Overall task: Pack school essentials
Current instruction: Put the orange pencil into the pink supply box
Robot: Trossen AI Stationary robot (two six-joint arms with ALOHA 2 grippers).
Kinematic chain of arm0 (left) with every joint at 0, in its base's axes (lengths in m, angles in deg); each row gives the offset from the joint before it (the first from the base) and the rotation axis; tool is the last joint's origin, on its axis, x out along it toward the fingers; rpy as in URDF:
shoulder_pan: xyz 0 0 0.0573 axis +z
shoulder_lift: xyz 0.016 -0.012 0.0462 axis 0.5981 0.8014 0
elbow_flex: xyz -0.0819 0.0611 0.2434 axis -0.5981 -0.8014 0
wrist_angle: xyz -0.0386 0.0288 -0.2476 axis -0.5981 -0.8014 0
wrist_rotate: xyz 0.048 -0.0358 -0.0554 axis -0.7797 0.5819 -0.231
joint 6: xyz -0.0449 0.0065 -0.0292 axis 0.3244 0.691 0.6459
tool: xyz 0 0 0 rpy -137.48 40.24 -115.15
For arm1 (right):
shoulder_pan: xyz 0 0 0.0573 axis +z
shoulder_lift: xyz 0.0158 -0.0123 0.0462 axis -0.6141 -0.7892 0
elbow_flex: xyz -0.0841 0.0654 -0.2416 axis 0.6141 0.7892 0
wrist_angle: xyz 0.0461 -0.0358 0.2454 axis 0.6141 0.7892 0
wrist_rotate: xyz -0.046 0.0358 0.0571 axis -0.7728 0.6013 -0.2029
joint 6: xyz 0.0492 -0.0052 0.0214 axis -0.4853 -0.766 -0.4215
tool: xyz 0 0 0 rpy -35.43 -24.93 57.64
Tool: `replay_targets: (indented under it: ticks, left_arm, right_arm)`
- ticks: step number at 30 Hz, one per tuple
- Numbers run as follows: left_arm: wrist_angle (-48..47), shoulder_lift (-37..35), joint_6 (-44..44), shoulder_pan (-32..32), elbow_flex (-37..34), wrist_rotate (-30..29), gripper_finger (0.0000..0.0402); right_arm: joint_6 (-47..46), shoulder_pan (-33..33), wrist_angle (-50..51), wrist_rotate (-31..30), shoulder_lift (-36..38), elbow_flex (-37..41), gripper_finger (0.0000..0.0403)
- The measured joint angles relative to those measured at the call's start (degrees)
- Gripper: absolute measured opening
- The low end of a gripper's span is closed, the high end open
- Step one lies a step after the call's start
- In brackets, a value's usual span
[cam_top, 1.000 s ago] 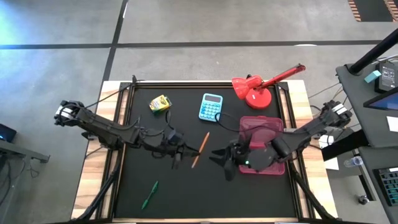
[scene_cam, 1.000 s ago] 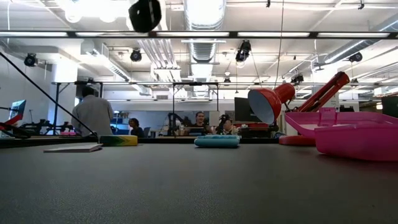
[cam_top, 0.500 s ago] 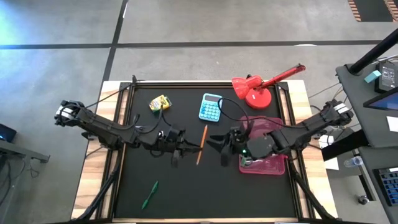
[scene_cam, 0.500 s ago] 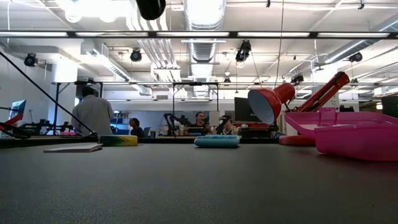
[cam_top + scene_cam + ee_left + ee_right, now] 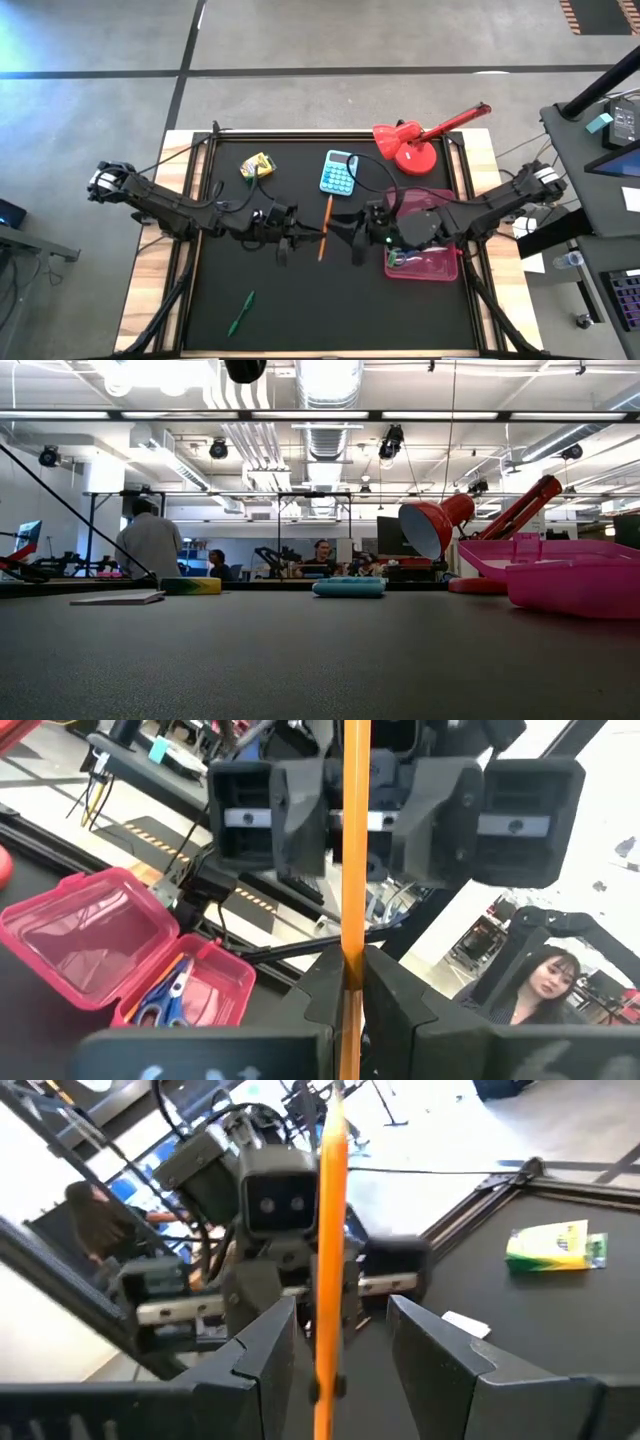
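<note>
My left gripper (image 5: 303,236) is shut on an orange pencil (image 5: 324,228) above the middle of the table. My right gripper (image 5: 341,232) faces it from the right, open, with a finger on either side of the pencil (image 5: 331,1230) and not touching it. The open pink case (image 5: 428,238) lies at the right, with blue-handled scissors (image 5: 165,997) inside. A green pen (image 5: 240,312) lies flat near the near edge. The yellow-green box (image 5: 257,166) sits at the far left. The low view shows neither gripper's fingers. My left gripper pinches the orange pencil about its middle (image 5: 350,955) between its two fingers (image 5: 385,995). The fingers come level from the table's left and lie across the pencil. The pencil is lifted clear of the table, its length running between the near and far sides.
A light-blue calculator (image 5: 340,172) and a red desk lamp (image 5: 410,142) stand toward the far edge, right of centre. People (image 5: 150,545) are in the room beyond the table. The near half of the black mat (image 5: 300,320) holds only the green pen and the near part of the pink case.
My right gripper has moved from in front of the pink case toward the table's left and far side, up to the pencil. My left gripper has carried the pencil a little toward the right and far edge, and the pencil has turned closer to a near-far line.
</note>
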State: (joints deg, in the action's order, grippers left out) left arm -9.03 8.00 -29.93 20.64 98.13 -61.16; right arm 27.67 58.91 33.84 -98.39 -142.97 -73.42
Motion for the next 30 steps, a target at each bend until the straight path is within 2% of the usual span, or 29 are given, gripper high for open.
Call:
replay_targets:
  ticks: [8, 22, 30]
  left_arm:
    - [0.0, 0.0, -1.0, 0.1, -0.1, -0.4, 0.0011]
    - [0.0, 0.0, -1.1, 0.7, -0.2, -0.8, 0.0011]
    - [0.0, 0.0, -1.1, 0.7, -0.2, -0.8, 0.0013]
  right_arm:
    - [1.4, -0.8, -2.1, -0.1, -1.0, 0.0, 0.0135]
    - [2.1, -1.3, -3.5, 0.2, -1.5, 0.0, 0.0018]
    - [2.3, -1.3, -3.6, 1.4, -1.5, 0.0, 0.0012]
